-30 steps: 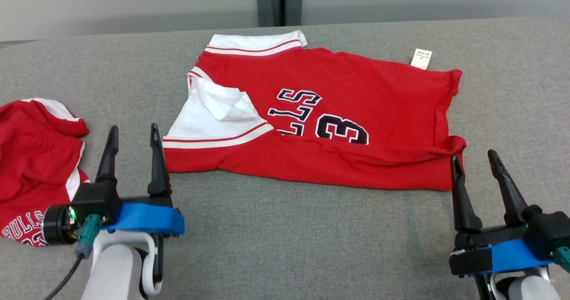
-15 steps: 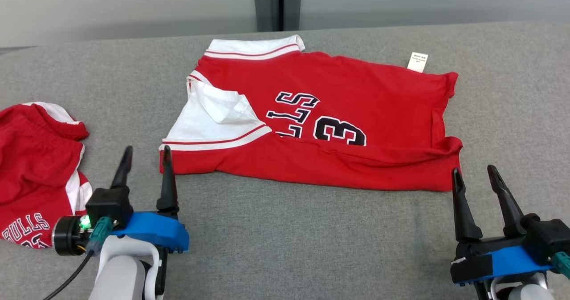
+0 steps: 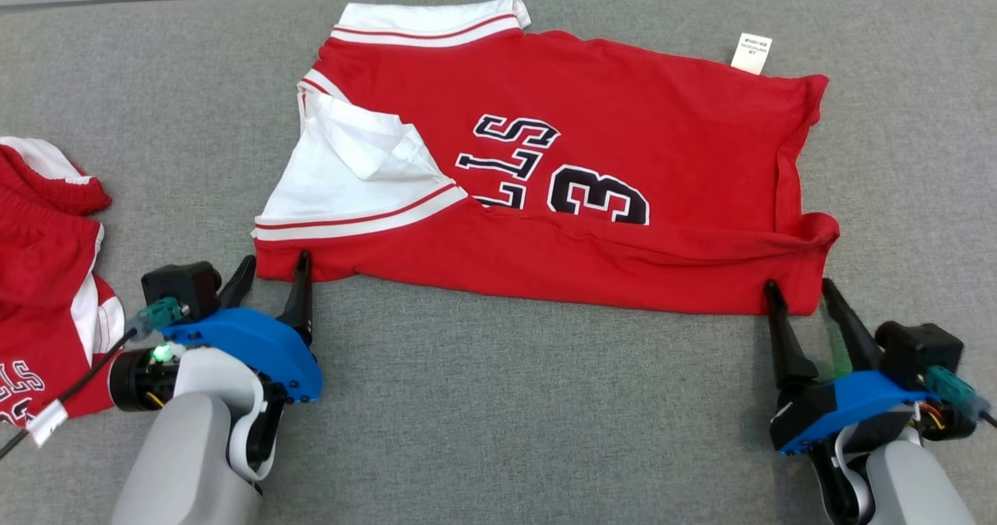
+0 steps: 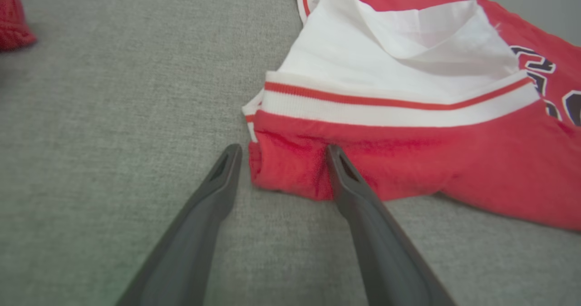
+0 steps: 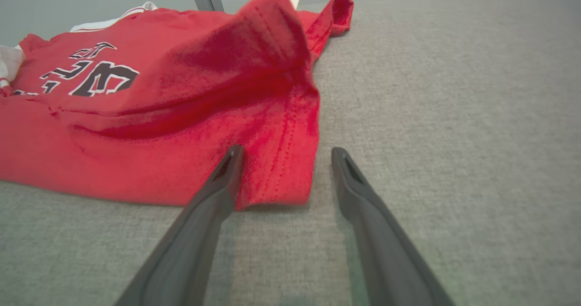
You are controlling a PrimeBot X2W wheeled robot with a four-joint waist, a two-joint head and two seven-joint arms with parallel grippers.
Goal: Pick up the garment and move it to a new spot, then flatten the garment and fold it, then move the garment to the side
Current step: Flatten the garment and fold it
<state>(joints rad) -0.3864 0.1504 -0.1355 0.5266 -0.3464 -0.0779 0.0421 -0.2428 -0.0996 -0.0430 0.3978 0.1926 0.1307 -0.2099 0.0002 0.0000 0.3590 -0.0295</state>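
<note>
**Figure. Both grippers set at the near corners of a jersey, before the pinch.**

The red jersey (image 3: 607, 167) lies spread on the grey cloth surface (image 3: 506, 400), directly ahead of both sets of fingers, with its near edge level with their tips.

The left gripper (image 3: 276, 260) has its jaws wide apart and holds nothing. In the left wrist view the jersey's corner sits in the gap between the fingers. The inner finger overlaps the red edge, and the outer finger lies on bare surface.

The right gripper (image 3: 799, 283) is likewise spread and empty. The opposite corner lies between its fingers, the inner one over the cloth and the outer one clear of it. Whether any fingertip presses on the fabric cannot be told.

A white panel (image 3: 350, 174) lies just beyond the left gripper's tips. A label (image 3: 752, 51) sits at the far edge, well beyond the right gripper. A second red garment (image 3: 47, 276) lies outside the left gripper, apart from the jersey.

Handling, as judged: the fabric looks thin, light and limp, so it should sag between two holds and drag along the surface rather than lift flat. A raised crease runs just ahead of the right gripper, which suggests doubled layers, and a shallow pinch might catch only the top one. The stitched corners look the firmest places to grip. Both should be taken together so that the edge stays taut.
</note>
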